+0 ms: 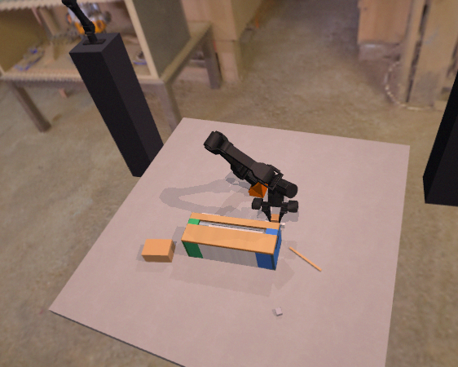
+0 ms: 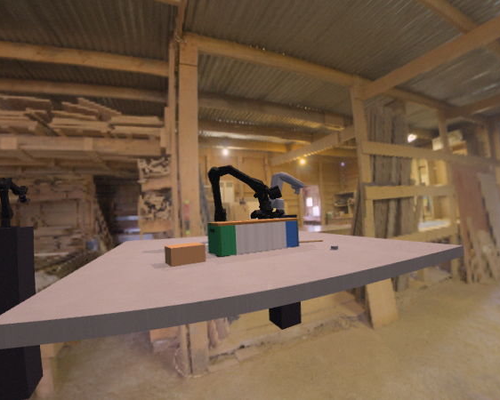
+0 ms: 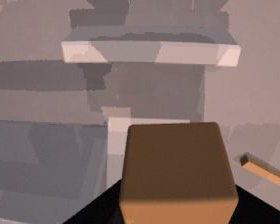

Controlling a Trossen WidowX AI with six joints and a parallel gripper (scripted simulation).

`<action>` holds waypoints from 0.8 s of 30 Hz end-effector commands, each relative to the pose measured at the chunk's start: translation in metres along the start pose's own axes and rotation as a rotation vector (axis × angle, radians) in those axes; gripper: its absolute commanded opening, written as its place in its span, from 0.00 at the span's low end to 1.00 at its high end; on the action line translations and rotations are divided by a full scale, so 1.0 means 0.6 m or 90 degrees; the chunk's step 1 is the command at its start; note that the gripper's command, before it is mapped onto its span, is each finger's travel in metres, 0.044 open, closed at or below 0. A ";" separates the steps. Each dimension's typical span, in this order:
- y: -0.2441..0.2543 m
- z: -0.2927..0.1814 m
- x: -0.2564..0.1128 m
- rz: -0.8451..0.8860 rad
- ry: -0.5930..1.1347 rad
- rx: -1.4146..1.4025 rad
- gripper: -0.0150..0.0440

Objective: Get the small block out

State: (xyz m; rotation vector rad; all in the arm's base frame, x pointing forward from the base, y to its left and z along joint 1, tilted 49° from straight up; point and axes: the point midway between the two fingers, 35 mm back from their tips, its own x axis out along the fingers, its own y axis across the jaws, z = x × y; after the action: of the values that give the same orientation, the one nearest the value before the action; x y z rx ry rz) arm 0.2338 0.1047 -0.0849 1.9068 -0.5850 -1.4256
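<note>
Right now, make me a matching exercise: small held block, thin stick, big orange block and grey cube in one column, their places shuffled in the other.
1. Small block
2. Thin stick
3. Big orange block
4. Grey cube

A. Near the box's green end
B. Out past its clear front
C. Between the tool's fingers
D. Near its blue end

Pairs: 1-C, 2-D, 3-A, 4-B
</note>
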 end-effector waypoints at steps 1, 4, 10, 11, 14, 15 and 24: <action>0.005 -0.024 -0.036 -0.030 0.012 -0.043 0.25; 0.012 -0.038 -0.061 -0.050 0.020 -0.083 0.25; 0.030 -0.062 -0.111 -0.088 0.042 -0.165 0.25; 0.034 -0.065 -0.120 -0.094 0.046 -0.179 0.25; 0.043 -0.073 -0.139 -0.108 0.057 -0.211 0.25; 0.044 -0.073 -0.140 -0.109 0.058 -0.214 0.25; 0.044 -0.073 -0.140 -0.109 0.058 -0.214 0.25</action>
State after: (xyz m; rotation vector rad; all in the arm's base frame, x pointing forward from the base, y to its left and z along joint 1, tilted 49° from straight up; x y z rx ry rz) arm 0.2515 0.1558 -0.0047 1.7756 -0.1418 -1.4290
